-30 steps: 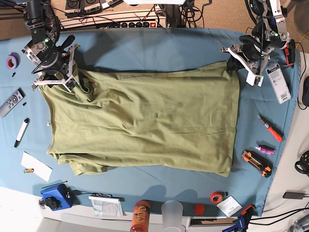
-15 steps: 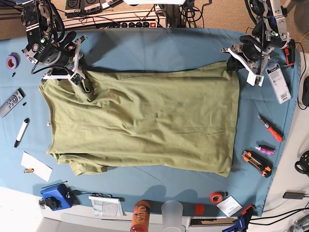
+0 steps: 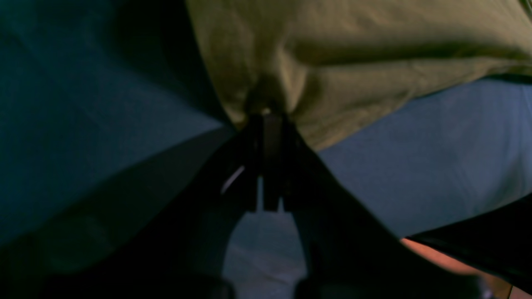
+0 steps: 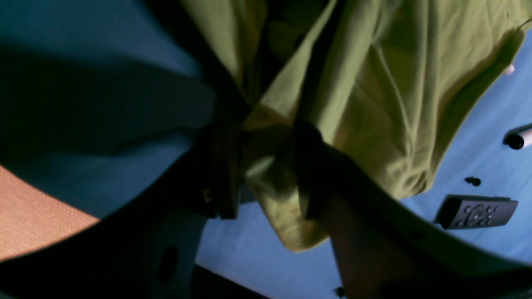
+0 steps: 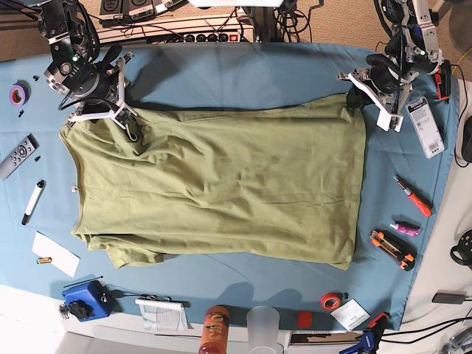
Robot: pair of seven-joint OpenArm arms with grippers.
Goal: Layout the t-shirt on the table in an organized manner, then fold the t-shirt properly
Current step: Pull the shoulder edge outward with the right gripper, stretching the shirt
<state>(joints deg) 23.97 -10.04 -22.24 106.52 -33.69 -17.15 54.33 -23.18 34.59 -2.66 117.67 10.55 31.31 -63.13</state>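
Note:
The olive-green t-shirt lies spread nearly flat on the teal table, hem to the right and collar end to the left. My left gripper sits at the shirt's far right corner. In the left wrist view it is shut on a pinch of the shirt. My right gripper is at the far left shoulder. In the right wrist view it is part open, with bunched shirt cloth between its fingers. A sleeve is folded under at the near left.
A remote, a marker, purple tape and white paper lie at the left. A blue device, an orange bottle, a cup and red tape line the near edge. Cutters and a screwdriver lie right.
My right gripper has moved a little right. The left gripper and its corner have stayed put.

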